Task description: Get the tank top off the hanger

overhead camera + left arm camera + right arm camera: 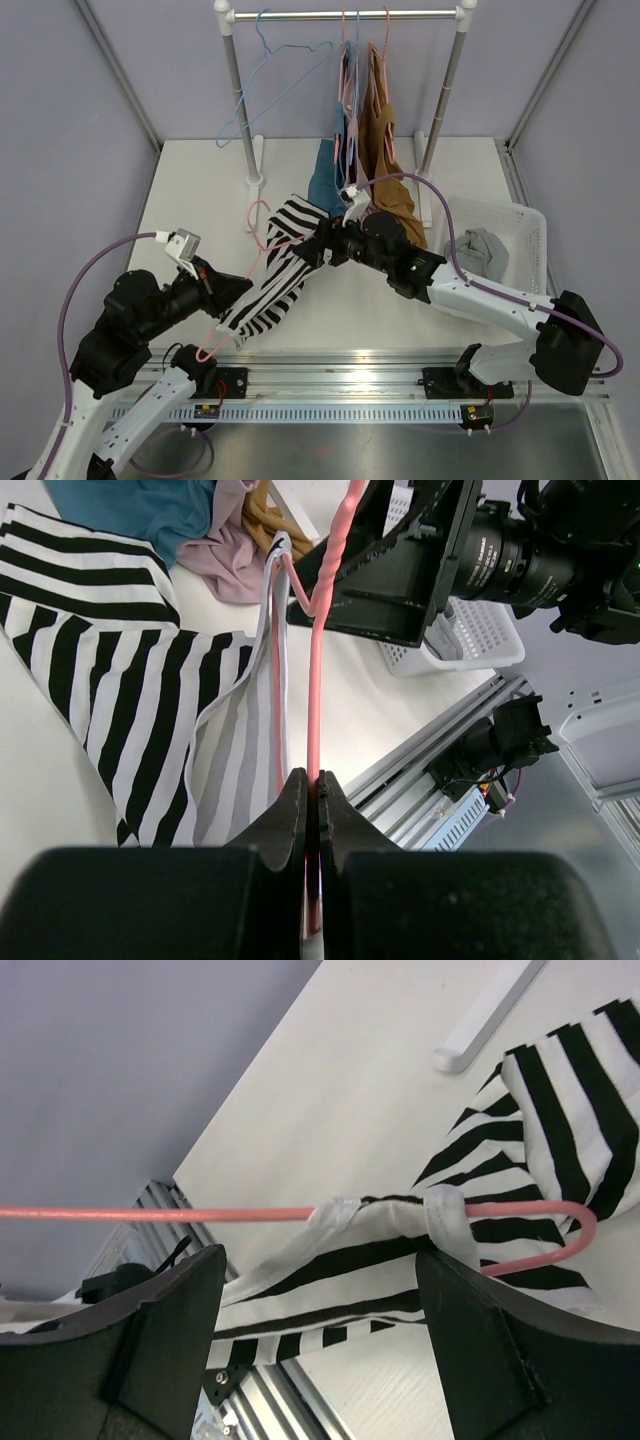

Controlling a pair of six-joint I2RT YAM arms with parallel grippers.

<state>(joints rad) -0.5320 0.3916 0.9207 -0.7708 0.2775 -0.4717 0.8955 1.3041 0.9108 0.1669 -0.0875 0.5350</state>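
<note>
The black-and-white striped tank top (270, 290) hangs on a pink wire hanger (258, 215) held low over the table. My left gripper (218, 290) is shut on the hanger's sloping shoulder wire, and the left wrist view shows its jaws (312, 785) pinching the pink wire (315, 680) beside the striped cloth (120, 680). My right gripper (315, 248) is open at the hanger's shoulder. In the right wrist view its jaws (320, 1260) stand wide on either side of the white-edged strap (400, 1220), which is looped over the hanger (150, 1214).
A clothes rack (345, 15) stands at the back with a blue hanger (265, 90) and brown (385, 160) and teal (328, 180) garments. A white basket (535, 230) holding a grey garment (480, 250) sits at the right. A metal rail (350, 385) runs along the near edge.
</note>
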